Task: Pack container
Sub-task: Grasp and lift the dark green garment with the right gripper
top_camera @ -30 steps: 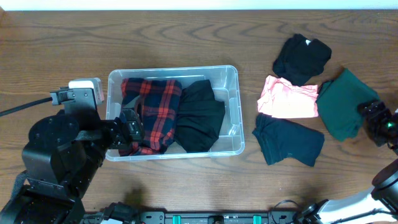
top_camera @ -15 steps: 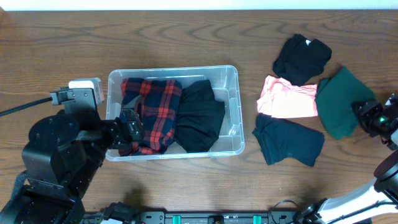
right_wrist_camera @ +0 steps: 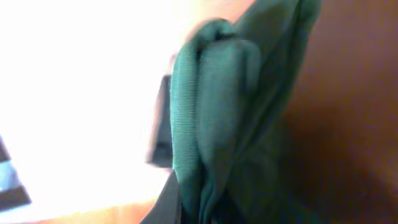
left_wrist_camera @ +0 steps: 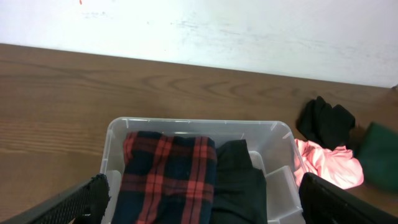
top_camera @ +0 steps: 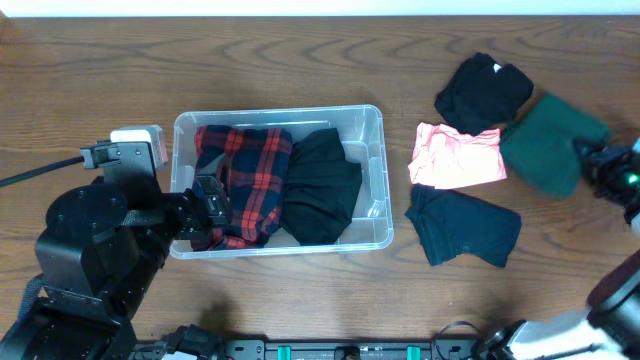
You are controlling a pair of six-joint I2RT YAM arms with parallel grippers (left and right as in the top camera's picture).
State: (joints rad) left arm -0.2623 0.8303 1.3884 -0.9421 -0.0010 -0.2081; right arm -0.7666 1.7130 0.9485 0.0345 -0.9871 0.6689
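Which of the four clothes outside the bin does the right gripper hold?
The dark green garment, farthest right, pinched by the right gripper. The black, pink and navy ones lie free.

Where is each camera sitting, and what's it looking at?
Overhead: above the table, looking straight down at the container; both arms show.
Left wrist: on the left arm, facing over the container; its open fingers show.
Right wrist: right against the green cloth the right gripper pinches.
Shared: overhead and left wrist see the container.

green garment [top_camera: 545, 150] blurred, container [left_wrist_camera: 186, 122] cropped below
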